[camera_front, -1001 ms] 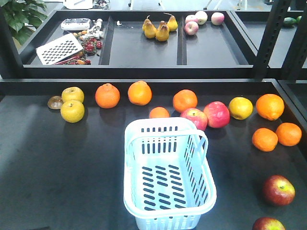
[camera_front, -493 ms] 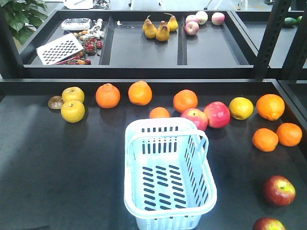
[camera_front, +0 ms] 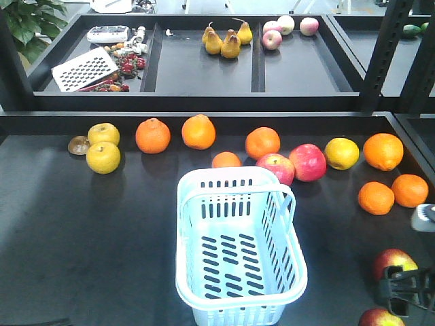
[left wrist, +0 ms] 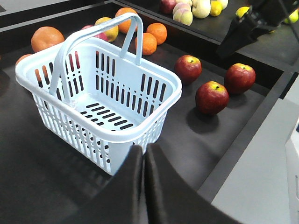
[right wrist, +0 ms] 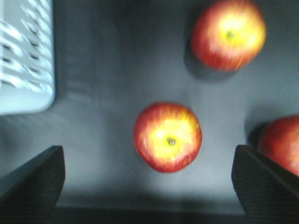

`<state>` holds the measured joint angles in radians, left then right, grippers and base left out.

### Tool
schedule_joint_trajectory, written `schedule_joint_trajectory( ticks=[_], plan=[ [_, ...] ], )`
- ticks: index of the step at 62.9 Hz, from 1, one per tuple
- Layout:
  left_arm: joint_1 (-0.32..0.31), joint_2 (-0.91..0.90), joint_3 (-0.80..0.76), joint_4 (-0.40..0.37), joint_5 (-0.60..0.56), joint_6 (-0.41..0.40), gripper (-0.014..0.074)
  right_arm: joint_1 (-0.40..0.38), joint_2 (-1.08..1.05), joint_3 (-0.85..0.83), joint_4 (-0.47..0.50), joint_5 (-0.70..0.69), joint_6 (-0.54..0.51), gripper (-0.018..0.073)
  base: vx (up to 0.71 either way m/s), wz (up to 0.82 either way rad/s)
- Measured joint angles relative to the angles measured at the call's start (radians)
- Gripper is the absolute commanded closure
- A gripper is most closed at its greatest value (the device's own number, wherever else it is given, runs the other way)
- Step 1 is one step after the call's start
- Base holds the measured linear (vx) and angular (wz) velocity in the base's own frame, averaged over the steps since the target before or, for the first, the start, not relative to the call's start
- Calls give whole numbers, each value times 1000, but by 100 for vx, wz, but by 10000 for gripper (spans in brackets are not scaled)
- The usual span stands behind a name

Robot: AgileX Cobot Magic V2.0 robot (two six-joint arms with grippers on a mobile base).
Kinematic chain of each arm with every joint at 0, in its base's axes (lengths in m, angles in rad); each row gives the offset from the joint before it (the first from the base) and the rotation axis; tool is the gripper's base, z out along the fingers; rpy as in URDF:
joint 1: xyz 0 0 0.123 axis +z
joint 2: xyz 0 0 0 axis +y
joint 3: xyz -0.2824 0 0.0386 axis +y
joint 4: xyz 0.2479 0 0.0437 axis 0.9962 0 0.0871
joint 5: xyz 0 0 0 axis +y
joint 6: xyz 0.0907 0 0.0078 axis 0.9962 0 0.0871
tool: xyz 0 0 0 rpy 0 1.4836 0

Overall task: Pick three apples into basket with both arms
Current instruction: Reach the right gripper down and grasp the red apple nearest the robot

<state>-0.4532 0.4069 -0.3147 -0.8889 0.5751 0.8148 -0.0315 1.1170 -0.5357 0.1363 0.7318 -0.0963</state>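
First pick not yet made; slotted pale-blue plastic basket (camera_front: 181, 231) sits empty on matte black worktop (camera_front: 102, 224). Three glossy, round maroon apples (left wrist: 212, 97) lie right of it. Right tool (right wrist: 147, 156) hangs spread wide over middle apple (right wrist: 168, 136). Left tool (left wrist: 144, 154) pinched together, empty, near basket. Next, probably: descend squarely, close gently on the slick skin.

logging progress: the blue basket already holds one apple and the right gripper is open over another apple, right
Not quite. The blue basket is empty, as the left wrist view shows: no apple is in it yet. The right gripper is indeed open over an apple.
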Motion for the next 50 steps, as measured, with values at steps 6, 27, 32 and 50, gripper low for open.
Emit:
schedule_joint_trajectory(
  ticks=[6,27,32,50],
  plan=[
    [0,0,0,0,-1,0,603,0,79,-1,0,-17,-2,-109,0,0],
    [0,0,0,0,-2,0,603,0,345,-36,0,-90,-2,-89,0,0],
    [0,0,0,0,-2,0,603,0,404,-54,-1,-100,-2,-85,0,0],
    [0,0,0,0,-2,0,603,0,604,-63,-4,-141,-1,-45,0,0]
  ],
)
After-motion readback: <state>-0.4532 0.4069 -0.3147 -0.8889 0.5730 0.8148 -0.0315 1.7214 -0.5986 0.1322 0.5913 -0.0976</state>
